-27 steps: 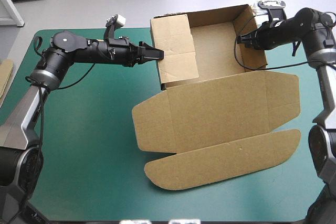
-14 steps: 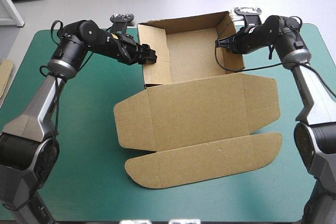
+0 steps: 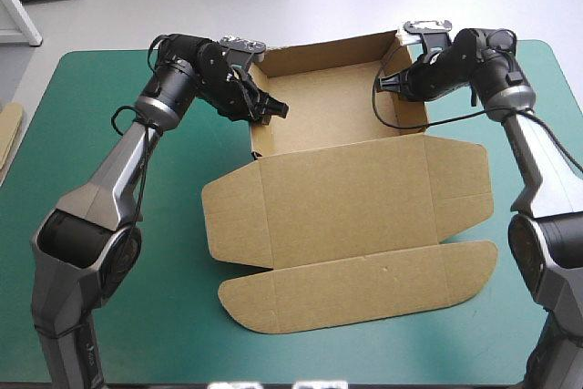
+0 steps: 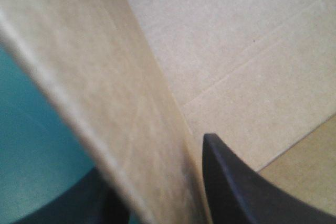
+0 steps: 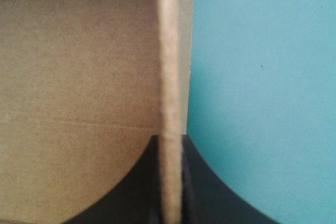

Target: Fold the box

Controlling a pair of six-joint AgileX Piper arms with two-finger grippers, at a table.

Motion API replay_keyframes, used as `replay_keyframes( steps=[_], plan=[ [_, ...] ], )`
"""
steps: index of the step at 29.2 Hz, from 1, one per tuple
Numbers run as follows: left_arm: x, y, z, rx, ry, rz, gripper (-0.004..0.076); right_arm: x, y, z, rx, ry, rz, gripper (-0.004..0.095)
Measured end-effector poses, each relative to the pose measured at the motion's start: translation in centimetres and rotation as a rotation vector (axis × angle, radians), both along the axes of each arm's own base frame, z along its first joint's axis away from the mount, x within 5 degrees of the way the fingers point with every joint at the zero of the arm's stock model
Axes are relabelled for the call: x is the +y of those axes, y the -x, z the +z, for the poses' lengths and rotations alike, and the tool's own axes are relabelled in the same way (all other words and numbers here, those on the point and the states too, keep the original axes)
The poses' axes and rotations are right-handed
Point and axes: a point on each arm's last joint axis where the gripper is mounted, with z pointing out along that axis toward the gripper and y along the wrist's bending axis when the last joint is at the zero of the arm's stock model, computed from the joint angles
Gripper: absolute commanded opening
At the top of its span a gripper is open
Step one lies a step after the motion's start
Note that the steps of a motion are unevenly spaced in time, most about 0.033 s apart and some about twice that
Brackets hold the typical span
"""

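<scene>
The brown box (image 3: 332, 102) stands as an open tray at the table's far middle, its walls raised. Its lid (image 3: 355, 198) lies flat toward the near edge, with the rounded tuck flap (image 3: 364, 291) beyond it. My left gripper (image 3: 271, 109) is closing on the box's left wall near the front corner. In the left wrist view that wall (image 4: 105, 93) runs slantwise between the fingers of this gripper (image 4: 157, 203). My right gripper (image 3: 389, 85) is shut on the right wall. The right wrist view shows the wall's edge (image 5: 170, 51) pinched upright in that gripper (image 5: 170, 182).
An edge of more brown board (image 3: 9, 134) shows at the table's left edge. Bare teal-green cover (image 3: 137, 298) lies left of the lid and along the near edge. A narrower strip of cover (image 3: 537, 179) lies to the lid's right.
The left flap, earlier leaning over the tray, now stands as the left wall. My left gripper came down onto it. The whole box slid left, and my right gripper followed.
</scene>
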Motion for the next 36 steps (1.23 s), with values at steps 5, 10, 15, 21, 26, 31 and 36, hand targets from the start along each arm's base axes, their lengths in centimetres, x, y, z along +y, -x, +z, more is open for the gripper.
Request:
replay_keyframes(
  steps=[5,10,15,21,26,31,36],
  plan=[
    [0.4,-0.6,-0.6,-0.014,-0.050,0.022,-0.0009,1.3,0.6,-0.3,0.030,0.057,0.004,-0.0003],
    [0.3,-1.0,-1.7,0.015,-0.064,0.031,-0.0008,2.2,0.9,-0.8,0.063,0.100,0.009,-0.0003],
    [0.4,-1.2,-2.0,0.017,-0.082,0.033,-0.0008,3.1,0.6,-1.8,0.082,0.121,0.009,-0.0003],
    [0.5,-1.5,-2.5,0.015,-0.112,0.037,-0.0008,3.5,0.0,-3.7,0.144,0.112,0.003,-0.0003],
    [0.2,-2.1,-4.2,0.053,-0.123,0.039,-0.0008,3.5,-0.4,-4.8,0.175,0.125,0.000,-0.0003],
    [-0.1,-2.8,-6.0,0.091,-0.134,0.050,-0.0008,3.7,-0.8,-6.4,0.221,0.145,0.000,-0.0003],
    [-0.1,-3.3,-7.5,0.113,-0.163,0.074,-0.0008,4.1,-1.3,-8.0,0.252,0.149,0.006,-0.0003]
  ],
)
